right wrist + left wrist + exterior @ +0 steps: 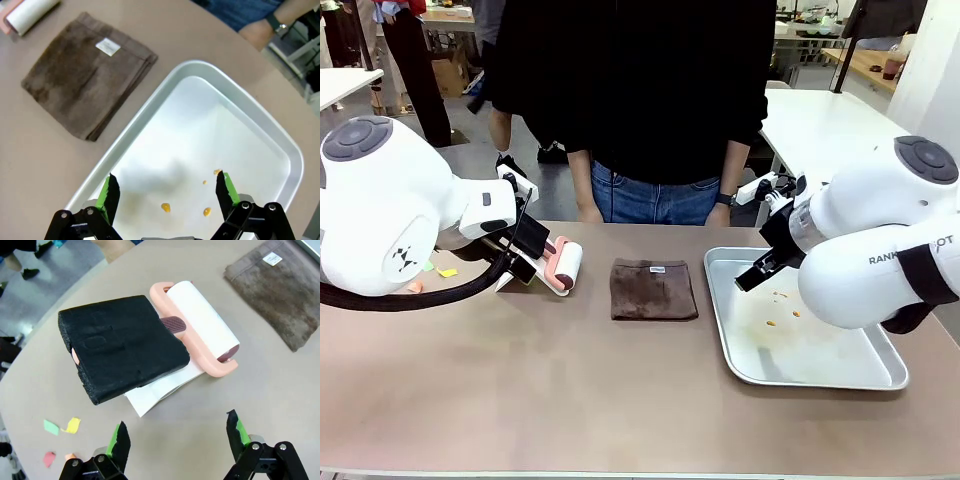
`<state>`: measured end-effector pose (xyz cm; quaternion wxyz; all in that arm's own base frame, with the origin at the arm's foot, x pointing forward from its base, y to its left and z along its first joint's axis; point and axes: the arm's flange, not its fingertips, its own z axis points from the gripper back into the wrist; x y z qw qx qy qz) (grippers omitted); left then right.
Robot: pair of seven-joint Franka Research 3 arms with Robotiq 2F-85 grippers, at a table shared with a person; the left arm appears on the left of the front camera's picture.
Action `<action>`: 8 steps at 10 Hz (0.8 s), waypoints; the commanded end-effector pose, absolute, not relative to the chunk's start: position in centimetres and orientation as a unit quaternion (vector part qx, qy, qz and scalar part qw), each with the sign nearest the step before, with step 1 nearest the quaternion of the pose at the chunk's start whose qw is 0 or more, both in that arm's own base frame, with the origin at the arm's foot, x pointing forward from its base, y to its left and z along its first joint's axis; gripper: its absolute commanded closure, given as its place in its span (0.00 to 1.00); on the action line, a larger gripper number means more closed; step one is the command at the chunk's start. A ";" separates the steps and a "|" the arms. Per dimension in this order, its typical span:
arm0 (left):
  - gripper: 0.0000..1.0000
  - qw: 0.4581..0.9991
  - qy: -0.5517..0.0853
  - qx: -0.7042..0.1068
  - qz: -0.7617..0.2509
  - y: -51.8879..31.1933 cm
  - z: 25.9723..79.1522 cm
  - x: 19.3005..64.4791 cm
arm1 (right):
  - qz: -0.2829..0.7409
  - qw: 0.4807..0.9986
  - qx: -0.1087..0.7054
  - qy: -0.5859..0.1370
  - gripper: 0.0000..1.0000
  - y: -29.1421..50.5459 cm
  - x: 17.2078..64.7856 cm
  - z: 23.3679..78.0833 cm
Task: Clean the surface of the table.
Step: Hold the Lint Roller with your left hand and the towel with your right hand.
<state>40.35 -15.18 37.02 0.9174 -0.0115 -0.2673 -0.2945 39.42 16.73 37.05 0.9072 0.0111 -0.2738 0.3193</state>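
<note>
The table [570, 390] spans the front view, its beige top carrying everything else; a folded brown cloth [654, 289] lies near its middle, toward the person's edge. Left of the cloth a pink lint roller [200, 320] rests on a white sheet, with a black foam block [122, 347] across its handle. Farther left of the cloth, small coloured paper scraps [60, 427] dot the tabletop. Right of the cloth sits a metal tray [150, 107] holding a few orange crumbs [165, 206].

The step in hand looks like fetching the roller. It would go best if the left arm came down squarely over the black block, one finger on each long side, and closed only once level, so the roller lifts without tipping. The roller left of the cloth is the likely first target.

The left gripper [177, 429] hangs above the roller side of the cloth, fingers spread wide, touching nothing. The right gripper [166, 182] hovers over the tray, equally wide and empty.
</note>
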 end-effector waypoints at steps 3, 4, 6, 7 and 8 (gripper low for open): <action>0.00 0.917 -0.267 -0.011 -0.295 -15.2 37.0 40.3 | 0.319 0.907 0.011 -0.274 0.00 16.7 39.4 37.1; 0.00 0.917 -0.267 -0.011 -0.295 -15.2 37.0 40.3 | 0.319 0.907 0.011 -0.274 0.00 16.7 39.4 37.1; 0.00 0.917 -0.267 -0.011 -0.295 -15.2 37.0 40.3 | 0.319 0.907 0.011 -0.274 0.00 16.7 39.4 37.1; 0.00 0.917 -0.267 -0.011 -0.294 -15.2 37.0 40.3 | 0.319 0.907 0.011 -0.274 0.00 16.7 39.4 37.0; 0.00 0.914 -0.269 -0.025 -0.304 -14.9 37.8 40.0 | 0.318 0.909 0.026 -0.268 0.00 16.6 39.0 37.8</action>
